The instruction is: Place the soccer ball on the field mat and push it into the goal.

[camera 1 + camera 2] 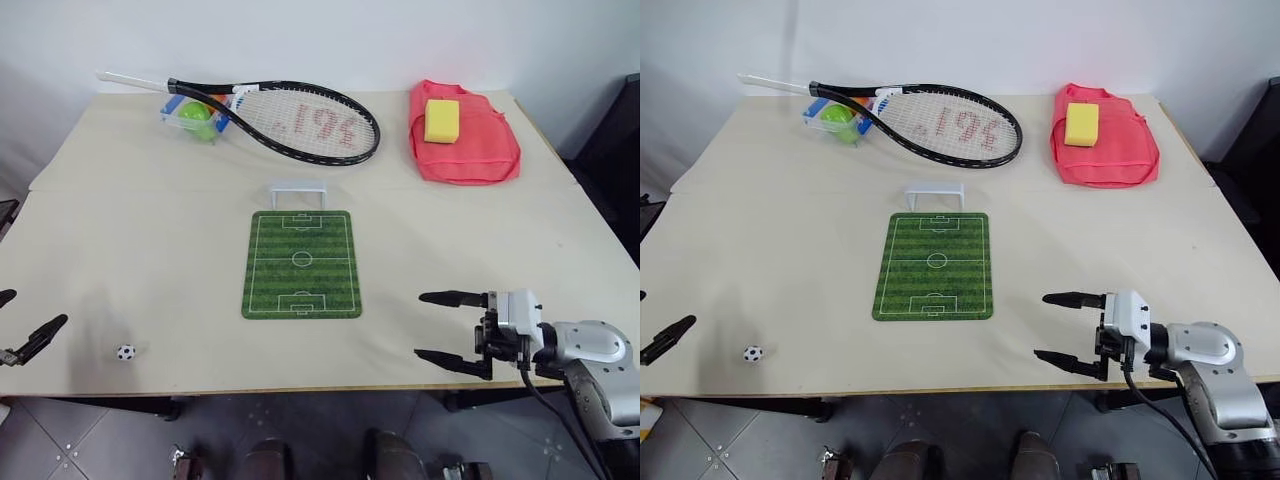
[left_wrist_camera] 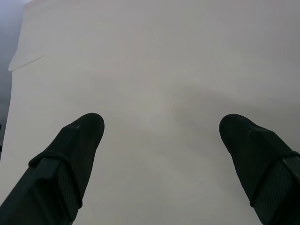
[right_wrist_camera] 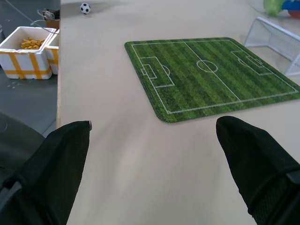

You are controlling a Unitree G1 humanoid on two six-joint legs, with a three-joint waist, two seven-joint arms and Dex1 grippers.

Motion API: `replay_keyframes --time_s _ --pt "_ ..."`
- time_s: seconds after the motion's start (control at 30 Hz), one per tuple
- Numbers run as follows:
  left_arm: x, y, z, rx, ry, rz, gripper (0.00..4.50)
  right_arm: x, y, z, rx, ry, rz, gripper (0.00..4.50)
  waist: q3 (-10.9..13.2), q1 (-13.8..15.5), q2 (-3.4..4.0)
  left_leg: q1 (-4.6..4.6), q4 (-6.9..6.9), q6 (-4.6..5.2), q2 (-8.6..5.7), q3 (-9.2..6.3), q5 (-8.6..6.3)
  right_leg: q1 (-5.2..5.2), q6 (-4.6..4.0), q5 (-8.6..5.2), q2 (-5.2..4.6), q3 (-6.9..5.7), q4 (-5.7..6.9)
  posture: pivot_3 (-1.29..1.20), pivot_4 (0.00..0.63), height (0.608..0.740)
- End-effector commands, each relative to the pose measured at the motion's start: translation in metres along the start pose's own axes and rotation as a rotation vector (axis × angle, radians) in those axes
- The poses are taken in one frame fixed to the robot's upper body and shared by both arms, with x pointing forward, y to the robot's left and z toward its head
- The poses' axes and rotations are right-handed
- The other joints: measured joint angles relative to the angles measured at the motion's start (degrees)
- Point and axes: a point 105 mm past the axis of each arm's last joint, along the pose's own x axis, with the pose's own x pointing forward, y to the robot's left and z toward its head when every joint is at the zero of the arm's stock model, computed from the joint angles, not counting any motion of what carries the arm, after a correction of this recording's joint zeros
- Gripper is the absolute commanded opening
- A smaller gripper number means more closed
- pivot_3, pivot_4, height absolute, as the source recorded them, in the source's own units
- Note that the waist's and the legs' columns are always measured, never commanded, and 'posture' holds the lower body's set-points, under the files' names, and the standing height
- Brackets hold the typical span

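Both claws stand with fingers spread wide and nothing between them. We see the right claw [image 1: 448, 329] low at the near right of the counter [image 1: 140, 230], pointing left toward the field mat [image 1: 301, 264], its two black fingers well apart and hovering just over the surface. Over on the far left edge, the left claw [image 2: 161, 140] is open too; in our head view one dark finger [image 1: 40, 335] pokes in near the counter's front edge.

And there's the soccer ball [image 1: 125, 352], tiny, white with black patches, sitting on the bare counter near the front left corner, just beside the left claw's finger but not touching it, and well apart from the mat. It isn't on the field yet.

We have the field mat lying flat in the middle of the counter, striped green with white markings. At its far end stands the goal [image 1: 298, 192], a small white frame just beyond the mat's edge.

Further back we spot a black tennis racket [image 1: 300, 122] lying across a clear box [image 1: 178, 113] with blue trim that holds a lime-green ball [image 1: 196, 114]. At the far right lies a pink cloth [image 1: 464, 140] with a yellow sponge [image 1: 441, 120] resting on top.

From the right wrist view we also catch a white foam box [image 3: 29, 47] with yellow stripes down on the floor beside the counter.
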Motion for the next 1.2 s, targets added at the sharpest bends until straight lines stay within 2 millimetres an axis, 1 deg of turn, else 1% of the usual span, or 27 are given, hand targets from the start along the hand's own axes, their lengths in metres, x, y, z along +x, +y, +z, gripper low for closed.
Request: replay_keyframes --time_s 0.03,0.07,0.13,0.17,0.23,0.3,0.33,0.37,0.43,0.5,0.53,0.6,0.77,0.87,0.93,1.0,1.1,1.2 --pt "-0.004 0.009 0.008 0.043 0.007 0.011 4.48 0.003 -0.002 0.005 -0.029 -0.021 0.017 4.5 0.0 -0.01 0.0 0.0 0.01 0.0 0.0 0.0 0.0 0.0 0.0 0.0 0.0 0.0 0.0 0.0 0.15 0.74" --pt "-0.003 0.009 0.009 0.039 0.001 0.011 4.48 0.004 -0.002 0.005 -0.025 -0.026 0.024 4.5 0.0 -0.02 0.0 0.0 0.01 0.0 0.0 0.0 0.0 0.0 0.0 0.0 0.0 0.0 0.01 0.0 0.15 0.74" --pt "-0.005 0.007 0.009 -0.027 -0.031 -0.004 4.48 0.009 0.002 0.008 -0.011 -0.057 0.055 4.5 0.0 -0.01 0.0 0.0 0.0 0.0 0.0 0.0 0.0 -0.02 0.0 0.0 0.0 0.0 0.02 0.0 0.15 0.74" --pt "-0.006 0.004 0.01 -0.043 -0.05 -0.031 4.48 0.012 0.004 0.012 -0.01 -0.084 0.067 4.5 0.0 -0.02 -0.01 0.0 0.0 0.0 0.0 0.01 0.0 -0.02 0.0 0.0 0.0 0.0 0.02 0.0 0.15 0.74" --pt "-0.01 -0.004 0.011 -0.066 -0.074 -0.106 4.48 0.02 0.007 0.024 0.019 -0.181 0.082 4.5 -0.01 -0.03 -0.02 0.0 0.01 0.0 0.01 0.02 0.0 -0.02 0.0 0.0 0.01 -0.01 0.04 0.0 0.15 0.74" --pt "-0.016 -0.011 0.004 -0.075 -0.048 -0.183 4.48 0.027 0.02 0.048 -0.008 -0.361 0.153 4.5 -0.01 -0.14 -0.02 0.0 0.03 0.0 0.01 0.04 0.0 -0.02 0.0 0.0 0.0 0.0 0.04 0.0 0.15 0.74" --pt "-0.018 -0.013 0.0 -0.088 -0.032 -0.205 4.48 0.028 0.028 0.056 -0.021 -0.421 0.2 4.5 -0.01 -0.18 -0.02 0.03 0.03 0.0 0.02 0.06 0.0 -0.03 -0.01 0.0 0.01 0.0 0.05 0.0 0.15 0.74" --pt "-0.02 -0.013 -0.002 -0.098 -0.022 -0.218 4.48 0.028 0.033 0.06 -0.029 -0.454 0.231 4.5 -0.01 -0.23 -0.02 0.03 0.03 -0.01 0.04 0.06 0.0 -0.04 -0.01 0.0 0.02 -0.01 0.06 0.0 0.15 0.74" --pt "-0.024 -0.018 -0.009 -0.1 0.025 -0.272 4.48 0.03 0.035 0.063 -0.023 -0.464 0.245 4.5 -0.04 -0.12 -0.08 0.03 0.04 -0.01 0.04 0.07 -0.01 -0.04 -0.01 0.0 0.03 -0.02 0.07 0.0 0.15 0.74" --pt "-0.029 -0.025 -0.014 -0.093 0.057 -0.323 4.48 0.029 0.039 0.072 -0.067 -0.551 0.264 4.5 -0.14 -0.1 -0.24 0.03 0.07 0.03 0.04 0.09 -0.04 -0.04 -0.02 0.01 0.02 -0.01 0.07 0.0 0.15 0.74" --pt "-0.032 -0.029 -0.018 -0.097 0.072 -0.353 4.48 0.029 0.042 0.073 -0.082 -0.563 0.283 4.5 -0.14 -0.06 -0.24 0.05 0.07 0.02 0.04 0.09 -0.05 -0.03 -0.02 0.01 0.02 -0.02 0.08 0.0 0.15 0.74" --pt "-0.034 -0.036 -0.021 -0.103 0.078 -0.395 4.48 0.029 0.042 0.071 -0.094 -0.553 0.287 4.5 -0.14 0.04 -0.24 0.05 0.08 0.01 0.04 0.09 -0.05 -0.04 -0.03 0.01 0.02 -0.01 0.1 0.0 0.15 0.74" --pt "-0.03 -0.056 -0.02 -0.126 0.039 -0.501 4.48 0.023 0.039 0.052 -0.112 -0.487 0.28 4.5 -0.18 0.06 -0.31 0.04 0.09 0.02 0.04 0.1 -0.05 -0.04 -0.03 0.02 0.02 -0.01 0.11 0.0 0.15 0.74" --pt "-0.018 -0.074 -0.011 -0.143 -0.022 -0.562 4.48 0.018 0.038 0.038 -0.1 -0.447 0.268 4.5 -0.18 0.07 -0.3 0.05 0.09 0.02 0.05 0.1 -0.05 -0.04 -0.03 0.02 0.01 0.0 0.14 0.0 0.15 0.74" --pt "-0.013 -0.084 -0.006 -0.15 -0.039 -0.589 4.48 0.016 0.038 0.033 -0.093 -0.434 0.262 4.5 -0.18 -0.01 -0.3 0.05 0.1 0.01 0.05 0.1 -0.05 -0.05 -0.03 0.02 0.02 -0.01 0.14 0.0 0.15 0.74" --pt "-0.002 -0.094 -0.001 -0.166 -0.061 -0.596 4.48 0.013 0.039 0.027 -0.084 -0.42 0.254 4.5 -0.19 0.0 -0.31 0.05 0.11 0.01 0.07 0.1 -0.05 -0.05 -0.04 0.02 0.03 -0.01 0.14 0.0 0.15 0.74" --pt "0.01 -0.101 0.005 -0.183 -0.076 -0.579 4.48 0.01 0.04 0.024 -0.083 -0.413 0.244 4.5 -0.19 0.01 -0.31 0.07 0.18 0.01 0.07 0.11 -0.05 -0.03 -0.05 0.03 0.02 0.0 0.18 0.0 0.15 0.74" --pt "0.014 -0.106 0.004 -0.186 -0.062 -0.578 4.48 0.009 0.041 0.024 -0.087 -0.41 0.237 4.5 -0.19 -0.08 -0.31 0.08 0.2 0.01 0.07 0.12 -0.05 -0.03 -0.06 0.03 0.02 0.03 0.2 0.0 0.15 0.74"
